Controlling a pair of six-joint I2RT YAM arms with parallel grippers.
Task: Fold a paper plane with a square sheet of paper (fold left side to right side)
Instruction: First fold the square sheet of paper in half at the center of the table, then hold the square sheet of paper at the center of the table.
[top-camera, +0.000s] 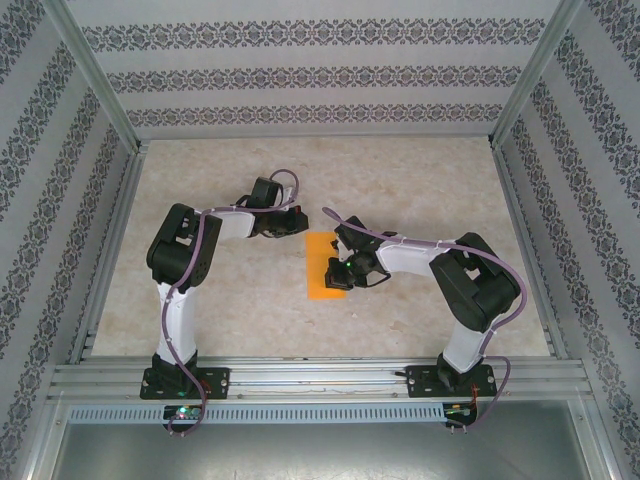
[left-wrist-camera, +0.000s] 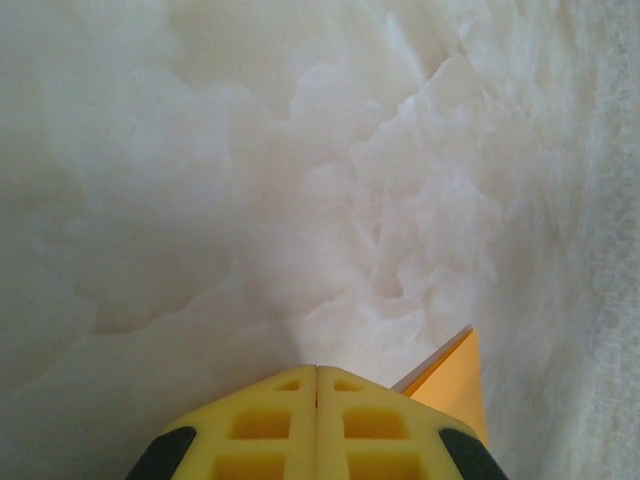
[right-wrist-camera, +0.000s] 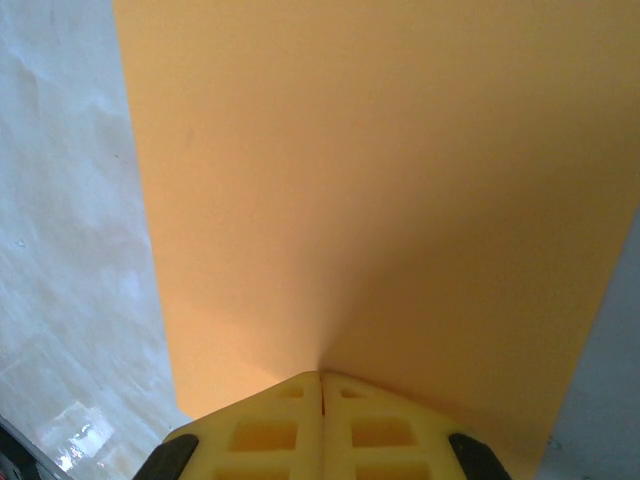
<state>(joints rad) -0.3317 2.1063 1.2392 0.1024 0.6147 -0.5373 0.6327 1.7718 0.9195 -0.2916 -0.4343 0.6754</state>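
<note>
With square sheet of paper (top-camera: 316, 270) a narrow strip at mid-frame on table (top-camera: 420, 190), right claw (right-wrist-camera: 320, 382) clenched, tips on its right side, left claw (left-wrist-camera: 317, 378) clenched beside its upper left corner: sweep closed tips slowly along fold, keeping edges flush.

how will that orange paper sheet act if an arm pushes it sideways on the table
The thin bright orange paper sheet lies flat, so it is probably floppy and light, apt to buckle if pushed at an edge. The glossy marble-look tabletop suggests it may skid easily unless the right arm's closed fingers, seemingly resting on it, pin it.
</note>
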